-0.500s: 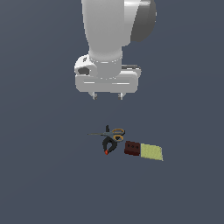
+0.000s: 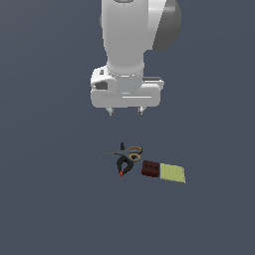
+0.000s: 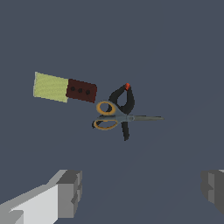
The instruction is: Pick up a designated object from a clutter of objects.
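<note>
The designated object, a small dark reddish-brown block (image 2: 150,169) (image 3: 81,90) with dark spots on top, lies on the grey floor within the clutter of objects. A flat yellow-green pad (image 2: 172,173) (image 3: 51,87) touches its end. On its other side lie a black clamp with a red tip (image 2: 124,165) (image 3: 123,101) and scissors with orange-yellow handles (image 2: 130,152) (image 3: 114,117). My gripper (image 2: 125,111) hangs open well above the clutter, nothing between its fingers (image 3: 70,192).
A plain dark grey floor (image 2: 55,199) surrounds the small group on all sides. No other objects or edges show in either view.
The gripper sits slightly further toward the exterior view's right than before, at about the same height. The objects have not moved.
</note>
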`<state>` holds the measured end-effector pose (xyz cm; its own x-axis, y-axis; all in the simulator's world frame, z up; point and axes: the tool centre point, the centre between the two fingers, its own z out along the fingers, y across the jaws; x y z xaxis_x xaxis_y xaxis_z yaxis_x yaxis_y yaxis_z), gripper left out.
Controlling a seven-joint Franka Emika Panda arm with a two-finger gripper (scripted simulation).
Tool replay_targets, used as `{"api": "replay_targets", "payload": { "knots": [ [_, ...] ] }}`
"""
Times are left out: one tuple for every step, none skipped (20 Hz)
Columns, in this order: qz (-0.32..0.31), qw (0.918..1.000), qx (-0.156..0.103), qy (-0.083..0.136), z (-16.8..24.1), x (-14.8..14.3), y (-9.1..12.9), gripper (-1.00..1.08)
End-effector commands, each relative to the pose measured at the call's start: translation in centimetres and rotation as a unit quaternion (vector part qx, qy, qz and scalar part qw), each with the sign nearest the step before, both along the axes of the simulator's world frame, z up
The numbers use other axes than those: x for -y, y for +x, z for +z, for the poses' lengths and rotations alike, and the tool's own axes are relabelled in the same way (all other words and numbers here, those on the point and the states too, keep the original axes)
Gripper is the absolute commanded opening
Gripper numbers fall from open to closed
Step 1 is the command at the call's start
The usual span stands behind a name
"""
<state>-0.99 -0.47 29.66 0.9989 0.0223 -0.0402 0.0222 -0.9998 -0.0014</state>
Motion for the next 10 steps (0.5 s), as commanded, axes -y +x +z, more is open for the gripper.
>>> {"api": "replay_targets", "payload": {
  "knots": [
    [0.009, 0.9999, -0.004, 0.000, -0.34, -0.42, -0.15, 1.00],
    [0.011, 0.9999, -0.005, -0.001, -0.39, -0.50, -0.20, 1.00],
    [0.011, 0.9999, -0.006, -0.001, -0.40, -0.52, -0.23, 1.00],
    [0.010, 0.9999, -0.006, 0.000, -0.38, -0.50, -0.22, 1.00],
    [0.010, 0.9999, -0.005, 0.000, -0.37, -0.47, -0.19, 1.00],
    [0.010, 0.9999, -0.005, -0.001, -0.38, -0.46, -0.16, 1.00],
    [0.012, 0.9999, -0.005, -0.001, -0.42, -0.47, -0.11, 1.00],
    [0.015, 0.9999, -0.005, -0.001, -0.49, -0.49, -0.05, 1.00],
    [0.018, 0.9998, -0.005, -0.001, -0.58, -0.53, 0.02, 1.00],
    [0.022, 0.9997, -0.005, -0.001, -0.69, -0.59, 0.11, 1.00]
  ]
}}
